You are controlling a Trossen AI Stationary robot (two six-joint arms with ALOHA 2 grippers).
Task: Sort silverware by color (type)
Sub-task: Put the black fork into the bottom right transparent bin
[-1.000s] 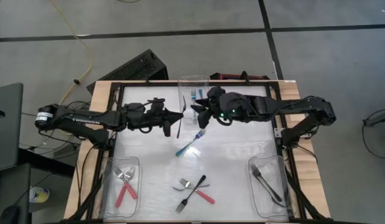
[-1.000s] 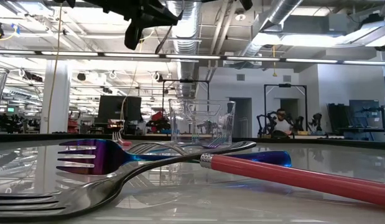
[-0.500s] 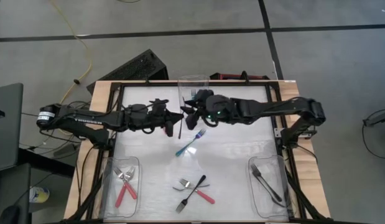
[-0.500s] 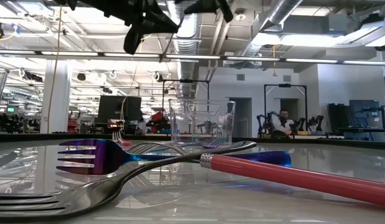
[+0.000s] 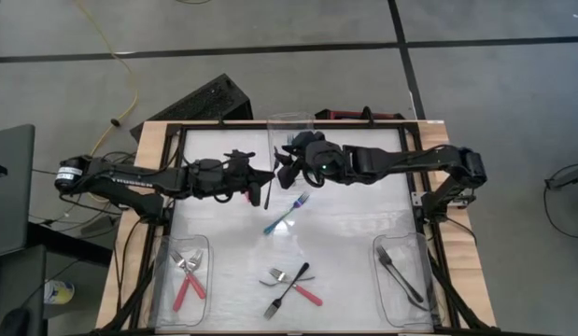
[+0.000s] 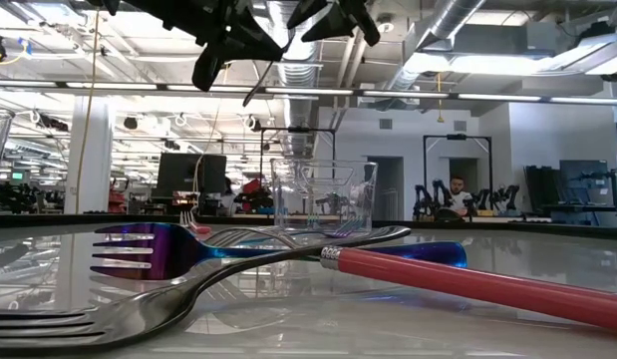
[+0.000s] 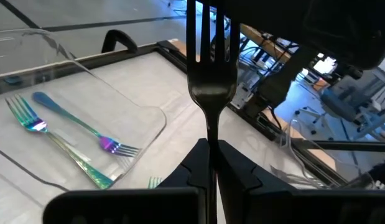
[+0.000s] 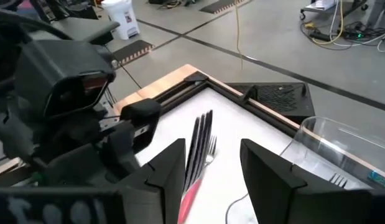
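My left gripper (image 5: pixel 262 177) hangs above the table's far middle, shut on an all-black fork (image 5: pixel 269 191), whose tines (image 7: pixel 208 37) stick out beyond the fingers. My right gripper (image 5: pixel 285 171) is open right beside it. Its two fingers stand on either side of the fork's tines (image 8: pixel 201 137) without touching them. A blue-handled fork (image 5: pixel 287 217) lies on the table below. A red-handled fork (image 5: pixel 305 294), a black fork (image 5: pixel 287 291) and one more fork (image 5: pixel 274 276) lie crossed near the front. My left gripper pinches the black fork's handle (image 7: pixel 209 134) just behind the head, between its two fingers. The fingers come level from the table's left. The rest of the handle hangs down past them. The fork is lifted clear of the table.
A clear bin (image 5: pixel 290 131) with blue-handled forks stands at the far edge. A clear bin (image 5: pixel 162 285) with red-handled forks is at the near left. Another (image 5: pixel 421 275) with black forks is at the near right. A black frame (image 5: pixel 176 131) rims the table.
My right gripper has moved toward the table's left, up to the black fork that my left gripper holds, and now has its open fingers around the tines. My left gripper and the fork have stayed about where they were.
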